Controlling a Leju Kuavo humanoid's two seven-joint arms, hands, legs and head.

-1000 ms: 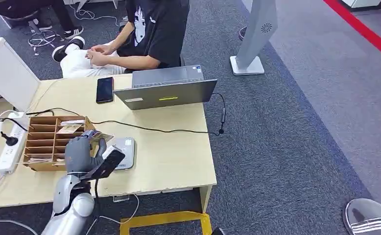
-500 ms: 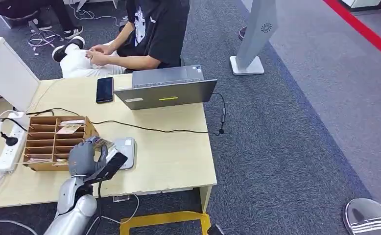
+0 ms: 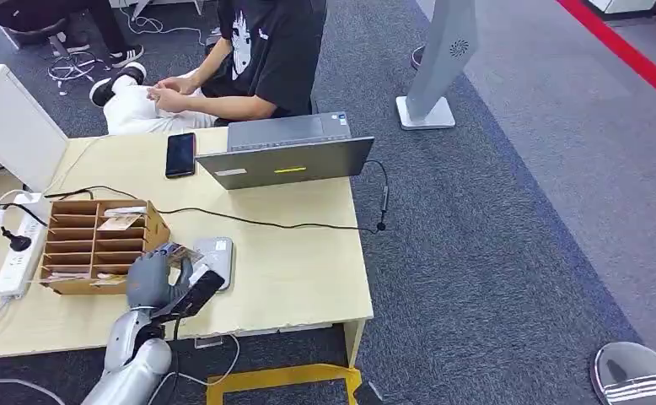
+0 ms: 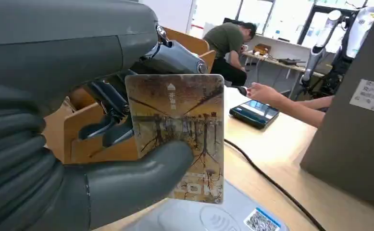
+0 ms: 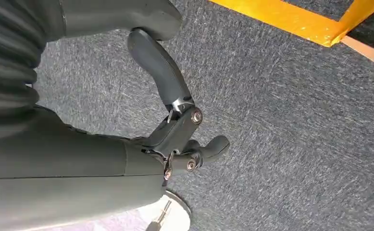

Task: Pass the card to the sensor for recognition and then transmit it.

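Hiding fingers, card (image 4: 182,134) in left robot hand (image 4: 79,144)

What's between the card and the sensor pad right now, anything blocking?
Nothing visible. The left hand holds the card upright just above the grey sensor pad, with open air between them. The black cable runs past the pad on the table, off the path.

head view looks down; wrist views close, only the left sharing the table (image 3: 291,270).
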